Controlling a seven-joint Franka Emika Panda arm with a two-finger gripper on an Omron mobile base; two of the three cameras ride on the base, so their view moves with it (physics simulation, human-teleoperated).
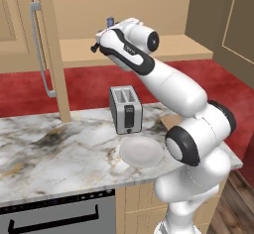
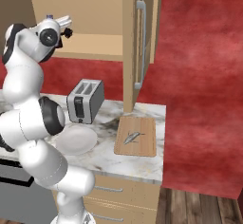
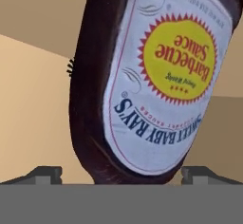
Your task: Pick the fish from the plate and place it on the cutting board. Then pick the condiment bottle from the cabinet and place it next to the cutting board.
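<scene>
Fish [image 2: 134,136] already on cutting board [image 2: 144,144]; gripper [image 3: 121,173] wide open, holding nothing, straddles condiment bottle [image 3: 142,76] at 12 o'clock: centre it, then close squarely.

Two rear base views over the shared counter [image 1: 59,148]; hand view close against the condiment bottle [image 3: 142,76].

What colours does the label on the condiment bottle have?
White with a yellow oval in a red jagged edge; the condiment bottle shows it best in the hand view.
</scene>
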